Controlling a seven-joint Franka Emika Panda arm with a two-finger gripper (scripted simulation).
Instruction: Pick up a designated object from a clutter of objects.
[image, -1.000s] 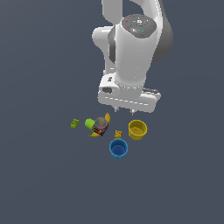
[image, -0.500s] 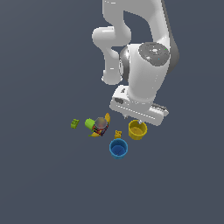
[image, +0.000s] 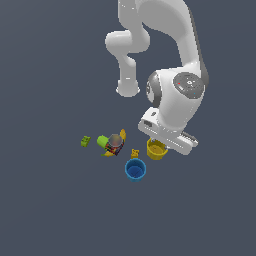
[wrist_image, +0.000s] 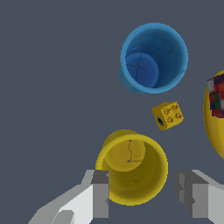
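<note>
The yellow cup (image: 155, 150) stands upright on the floor, partly covered by the arm's hand in the exterior view. In the wrist view the yellow cup (wrist_image: 132, 168) shows from above, hollow and empty, between my two fingers (wrist_image: 99, 194). My gripper (wrist_image: 142, 194) is open, its jaws on either side of the cup's rim and apart from it. The blue cup (image: 135, 169) stands close by; it also shows in the wrist view (wrist_image: 153, 57).
A small yellow piece (image: 134, 153) lies between the cups, also in the wrist view (wrist_image: 168, 115). To the exterior view's left sit a dark box with a greyish ball (image: 115, 143), a banana (image: 121, 135), a green cylinder (image: 102, 141) and a green block (image: 85, 141).
The arm has swung toward the exterior view's right and lowered, bringing the hand down over the yellow cup. The objects have not moved.
</note>
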